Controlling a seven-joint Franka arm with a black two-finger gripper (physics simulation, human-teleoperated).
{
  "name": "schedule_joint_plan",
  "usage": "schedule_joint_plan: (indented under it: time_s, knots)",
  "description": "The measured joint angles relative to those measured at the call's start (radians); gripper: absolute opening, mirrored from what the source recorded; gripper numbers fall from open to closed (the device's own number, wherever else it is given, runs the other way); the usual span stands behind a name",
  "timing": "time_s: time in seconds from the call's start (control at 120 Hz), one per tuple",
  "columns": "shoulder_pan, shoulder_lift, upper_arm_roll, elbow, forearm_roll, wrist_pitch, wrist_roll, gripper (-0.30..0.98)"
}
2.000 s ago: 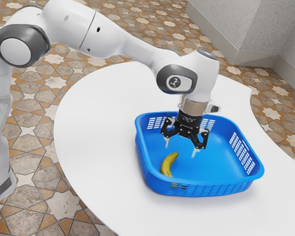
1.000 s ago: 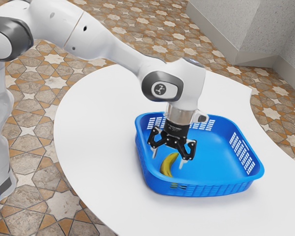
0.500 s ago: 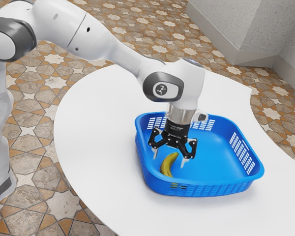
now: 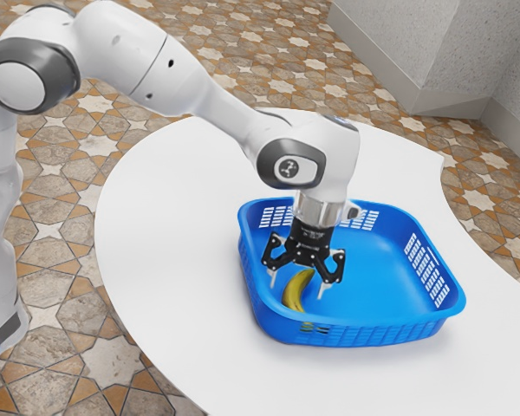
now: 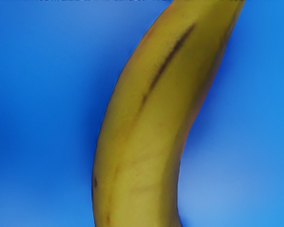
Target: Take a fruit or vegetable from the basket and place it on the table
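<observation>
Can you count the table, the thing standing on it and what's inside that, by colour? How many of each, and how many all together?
White: 1 (the table)
Blue: 1 (the basket)
Yellow: 1 (the banana)
Total: 3

The Franka arm (image 4: pixel 143 69) is smooth white with dark grey joint rings (image 4: pixel 67 65); its black claw (image 4: pixel 297 289) has pale tips (image 4: pixel 321 293).

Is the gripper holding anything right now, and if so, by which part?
Nothing held: the gripper is open at the banana, not closed on it.
</observation>
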Motion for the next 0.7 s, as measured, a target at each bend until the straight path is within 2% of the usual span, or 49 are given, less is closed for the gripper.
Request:
schedule_joint_plan:
  time_s: [0.567,0.633,0.7]
  knots:
    - [0.001,0.042,0.000,0.001,-0.021,0.028,-0.045,0.68]
    - [0.001,0.043,0.000,0.001,-0.020,0.029,-0.048,0.65]
    - [0.001,0.044,0.000,0.001,-0.020,0.030,-0.051,0.55]
